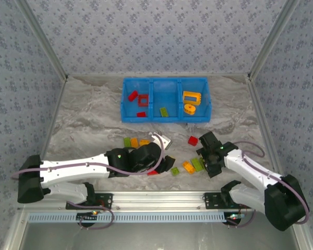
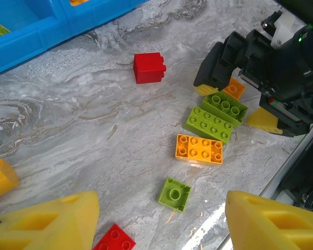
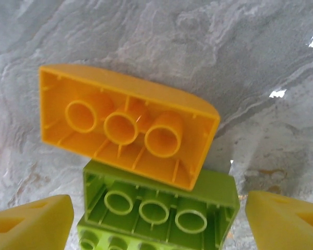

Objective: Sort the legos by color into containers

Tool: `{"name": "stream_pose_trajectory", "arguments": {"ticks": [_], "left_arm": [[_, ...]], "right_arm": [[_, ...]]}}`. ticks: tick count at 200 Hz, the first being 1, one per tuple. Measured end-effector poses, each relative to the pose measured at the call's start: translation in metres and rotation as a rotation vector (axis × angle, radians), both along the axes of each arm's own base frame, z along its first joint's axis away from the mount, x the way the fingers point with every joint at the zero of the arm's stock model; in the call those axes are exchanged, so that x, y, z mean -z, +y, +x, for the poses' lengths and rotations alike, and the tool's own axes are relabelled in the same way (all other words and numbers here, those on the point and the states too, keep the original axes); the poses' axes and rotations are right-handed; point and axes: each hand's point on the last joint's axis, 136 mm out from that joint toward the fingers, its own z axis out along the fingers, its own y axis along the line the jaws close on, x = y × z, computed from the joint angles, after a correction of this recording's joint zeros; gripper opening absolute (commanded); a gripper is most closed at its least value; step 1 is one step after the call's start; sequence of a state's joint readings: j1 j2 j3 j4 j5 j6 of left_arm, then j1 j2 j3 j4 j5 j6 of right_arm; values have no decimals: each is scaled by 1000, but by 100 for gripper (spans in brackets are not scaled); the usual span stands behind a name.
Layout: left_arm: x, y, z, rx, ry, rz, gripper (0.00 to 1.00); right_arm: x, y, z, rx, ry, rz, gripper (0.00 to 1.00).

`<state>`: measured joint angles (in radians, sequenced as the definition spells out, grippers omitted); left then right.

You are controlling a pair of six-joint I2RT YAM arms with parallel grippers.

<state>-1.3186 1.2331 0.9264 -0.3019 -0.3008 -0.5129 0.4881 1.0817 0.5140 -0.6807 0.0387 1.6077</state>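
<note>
Pickup looks like the step. Right gripper (image 3: 156, 221) has open jaws either side of a lime green plastic brick (image 3: 156, 203) on the counter, 6 o'clock from the blue plastic tray (image 1: 156, 119). Next: squeeze, lift, carry to the middle box. Left gripper (image 2: 161, 208) is open, empty.

No text, label, brand, number or sign can be read. The stud tops of the orange brick (image 2: 199, 149) and the lime green brick (image 2: 210, 124) lying on the counter (image 2: 94, 120) are too small and blurred to tell whether any mark stands on them.
</note>
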Motion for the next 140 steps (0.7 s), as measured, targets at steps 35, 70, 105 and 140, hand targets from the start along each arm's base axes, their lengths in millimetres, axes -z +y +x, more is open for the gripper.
{"name": "stream_pose_trajectory", "arguments": {"ticks": [35,70,105,140], "left_arm": [[-10,4,1,-14,-11,-26,65],[-17,10,5,-42,-31,-33,65],[-29,29,15,-128,-69,-32,64],[-58,64,30,-297,-123,-87,64]], "right_arm": [[5,0,2,0,8,0,68],[1,1,6,-36,-19,-5,53],[-49,20,30,-197,-165,-64,53],[-141,76,87,-426,-422,-98,53]]}}
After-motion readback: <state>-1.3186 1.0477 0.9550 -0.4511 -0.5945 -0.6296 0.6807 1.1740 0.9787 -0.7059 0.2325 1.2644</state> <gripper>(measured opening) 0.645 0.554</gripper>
